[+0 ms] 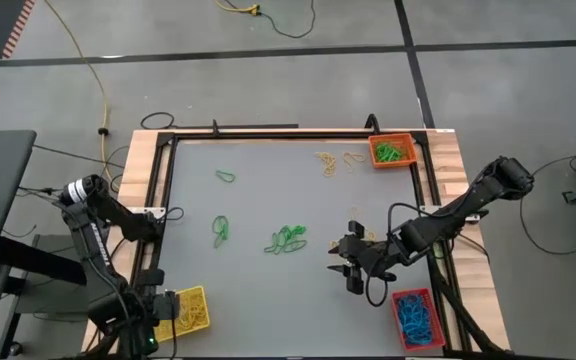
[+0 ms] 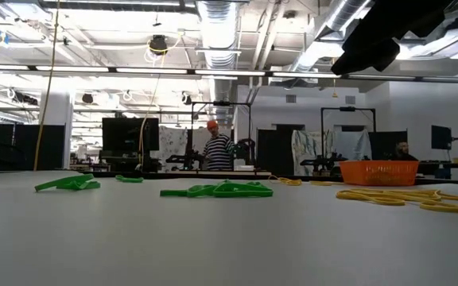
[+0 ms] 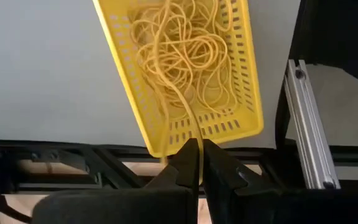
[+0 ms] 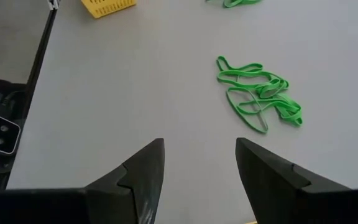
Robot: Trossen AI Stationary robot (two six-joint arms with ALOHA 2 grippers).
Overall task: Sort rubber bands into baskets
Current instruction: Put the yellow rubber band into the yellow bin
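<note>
Over the near end of the yellow basket (image 3: pixel 244 118) (image 1: pixel 200 293), at the table's near left corner, my left gripper (image 3: pixel 195 147) (image 1: pixel 158 310) points down, shut on a yellow rubber band (image 3: pixel 178 93). The basket holds a heap of yellow bands. My right gripper (image 4: pixel 199 163) (image 1: pixel 349 268) hovers open at the near right, short of a tangle of green rubber bands (image 4: pixel 260 93) (image 1: pixel 288 238) that lies flat on the table. More green bands (image 1: pixel 221 230) (image 1: pixel 226 177) and yellow bands (image 1: pixel 326 162) lie loose on the table. My left gripper pinches one strand of the yellow band (image 3: pixel 191 127) between its two fingertips, coming from above and pointing down. The strand runs almost straight from the fingertips into the basket, where its other end lies among the heap of yellow bands.
An orange basket (image 1: pixel 390 138) (image 2: pixel 378 171) with green bands stands at the far right corner. A red basket (image 1: pixel 400 296) with blue bands stands at the near right corner. A black frame (image 1: pixel 163 180) borders the table. A person (image 2: pixel 217 149) stands far behind the table.
</note>
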